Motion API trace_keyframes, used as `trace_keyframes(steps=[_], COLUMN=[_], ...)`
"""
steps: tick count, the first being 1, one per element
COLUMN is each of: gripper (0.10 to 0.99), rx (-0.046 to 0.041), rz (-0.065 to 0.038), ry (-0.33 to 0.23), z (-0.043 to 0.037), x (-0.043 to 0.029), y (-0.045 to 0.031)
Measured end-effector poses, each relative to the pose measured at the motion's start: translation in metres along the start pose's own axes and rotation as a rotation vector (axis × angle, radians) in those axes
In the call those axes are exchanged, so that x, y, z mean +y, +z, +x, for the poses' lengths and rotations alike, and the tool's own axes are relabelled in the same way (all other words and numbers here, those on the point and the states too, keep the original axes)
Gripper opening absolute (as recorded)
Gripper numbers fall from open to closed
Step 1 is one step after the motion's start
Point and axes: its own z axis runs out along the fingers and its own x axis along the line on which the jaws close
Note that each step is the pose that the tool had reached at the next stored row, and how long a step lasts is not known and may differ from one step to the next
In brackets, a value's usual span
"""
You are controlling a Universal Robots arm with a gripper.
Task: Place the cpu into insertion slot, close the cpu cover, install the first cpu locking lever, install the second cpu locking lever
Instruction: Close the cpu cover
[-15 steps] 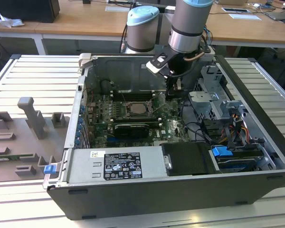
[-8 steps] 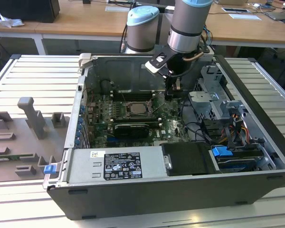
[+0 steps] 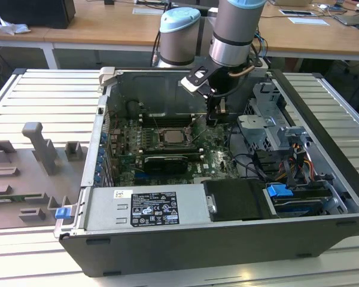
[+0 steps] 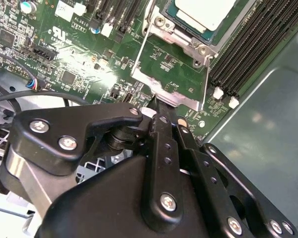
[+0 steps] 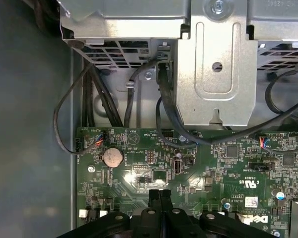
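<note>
Your gripper [image 3: 216, 118] hangs deep inside the open computer case [image 3: 167, 254]. In both wrist views its two black fingers [image 4: 161, 129] are pressed together, with nothing visible between them. The cpu [image 4: 208, 12] lies flat in the insertion slot [image 4: 187, 43], pale metal face up. In the exterior view that socket sits at about eight o'clock from the gripper, near it but apart, on the green motherboard [image 3: 218, 160]. The thing to watch is the silvery plate just ahead of the fingertips in the second wrist view. I judge it to be the cpu cover [image 4: 166, 93], not down over the chip, and it lies between your fingers and the cpu. Its long edge runs crosswise to the line of the closed fingers, so the chip lies straight on beyond it. The tip is right at that edge, but you cannot tell whether it is touching or just short. The thin wire locking levers [image 4: 146, 39] stand free on either side of the socket, and neither looks hooked down. By this reading the chip is placed, while the cover and both levers are undone.
</note>
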Motion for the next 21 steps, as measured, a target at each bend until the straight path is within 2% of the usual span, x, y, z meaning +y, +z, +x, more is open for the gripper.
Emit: trace_keyframes(steps=[21], gripper=[0.106], rx=[-0.0001], rz=[0.0], ry=[0.0], z=[0.0001], x=[-0.0069], y=[0.0002])
